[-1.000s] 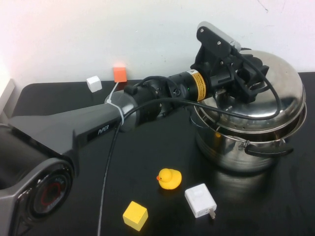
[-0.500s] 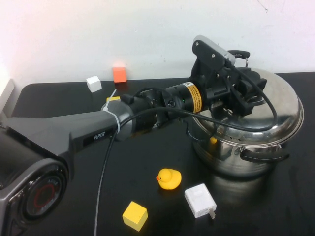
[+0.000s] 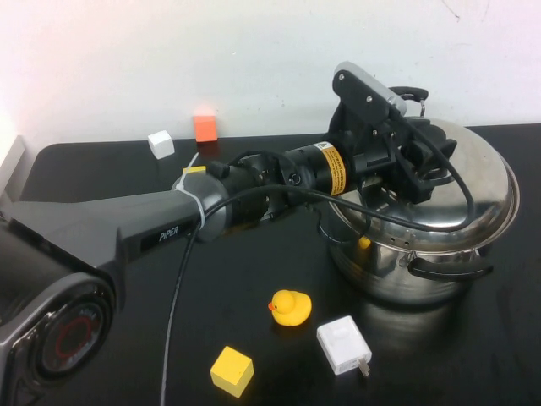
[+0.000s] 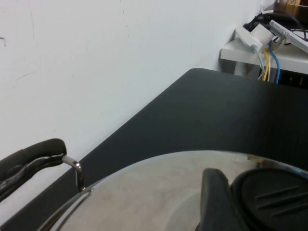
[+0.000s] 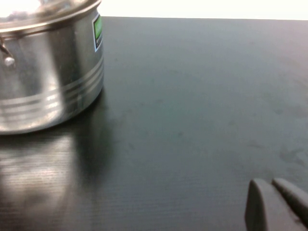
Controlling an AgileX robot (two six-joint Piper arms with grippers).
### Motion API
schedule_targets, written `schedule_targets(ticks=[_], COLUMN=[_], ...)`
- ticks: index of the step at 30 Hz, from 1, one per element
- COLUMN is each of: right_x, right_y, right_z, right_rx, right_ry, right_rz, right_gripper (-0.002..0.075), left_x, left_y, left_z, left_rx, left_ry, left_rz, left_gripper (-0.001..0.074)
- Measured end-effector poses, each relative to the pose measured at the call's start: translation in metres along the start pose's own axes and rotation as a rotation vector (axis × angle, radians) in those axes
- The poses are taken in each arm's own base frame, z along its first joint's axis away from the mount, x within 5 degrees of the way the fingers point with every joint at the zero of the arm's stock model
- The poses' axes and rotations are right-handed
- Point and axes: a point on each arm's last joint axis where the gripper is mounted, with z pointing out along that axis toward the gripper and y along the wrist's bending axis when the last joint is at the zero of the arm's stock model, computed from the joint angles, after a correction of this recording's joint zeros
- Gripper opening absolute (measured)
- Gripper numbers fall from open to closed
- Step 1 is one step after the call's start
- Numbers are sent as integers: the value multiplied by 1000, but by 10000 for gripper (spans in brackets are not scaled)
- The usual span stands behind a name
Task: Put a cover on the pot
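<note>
The steel pot (image 3: pixel 393 272) with black loop handles (image 3: pixel 448 269) stands at the right of the black table. The domed steel lid (image 3: pixel 478 190) lies over its rim. My left gripper (image 3: pixel 423 162) is half open and opening at the lid's black knob (image 4: pixel 272 197); one finger (image 4: pixel 214 202) presses against it. The far pot handle (image 4: pixel 29 158) shows in the left wrist view. My right gripper (image 5: pixel 278 204) is shut and empty, low over the bare table, well away from the pot (image 5: pixel 48 82). It is outside the high view.
A yellow duck (image 3: pixel 291 307), a white charger (image 3: pixel 344 344) and a yellow cube (image 3: pixel 232 370) lie in front of the pot. A white cube (image 3: pixel 161 143) and an orange cube (image 3: pixel 205 125) sit by the back wall. The left arm spans the table's middle.
The left gripper has lowered the lid from a raised, tilted position down onto the pot's rim. In the last half second it settled a little lower.
</note>
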Motion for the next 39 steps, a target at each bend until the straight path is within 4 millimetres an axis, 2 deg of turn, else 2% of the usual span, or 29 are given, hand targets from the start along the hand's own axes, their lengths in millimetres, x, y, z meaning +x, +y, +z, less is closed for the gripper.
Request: schedule_targets(ticks=[4, 6, 9, 18, 21, 24, 28, 32, 36, 39], right_x=[0, 0, 0, 0, 0, 0, 0, 0, 0, 0], right_y=[0, 0, 0, 0, 0, 0, 0, 0, 0, 0], right_z=[0, 0, 0, 0, 0, 0, 0, 0, 0, 0], right_rx=[0, 0, 0, 0, 0, 0, 0, 0, 0, 0], right_ry=[0, 0, 0, 0, 0, 0, 0, 0, 0, 0], right_rz=[0, 0, 0, 0, 0, 0, 0, 0, 0, 0], right_gripper=[-2, -2, -2, -2, -2, -2, -2, -2, -2, -2], left_x=[0, -3, -15, -90, -119, -149, -184, -216, -244, -254], left_y=[0, 0, 1, -9, -15, -21, -23, -24, -31, -43], left_z=[0, -1, -6, -35, -51, -72, -104, -144, -192, -224], left_rx=[3, -9, -49, -136, -172, -247, -414, -629, -819, -873], left_ry=[5, 11, 21, -46, -63, -55, -18, -2, -17, -38], left_rz=[-8, -1, 24, 162, 228, 324, 430, 422, 308, 232], left_gripper=[497, 538, 540, 522, 480, 400, 233, 61, 13, 4])
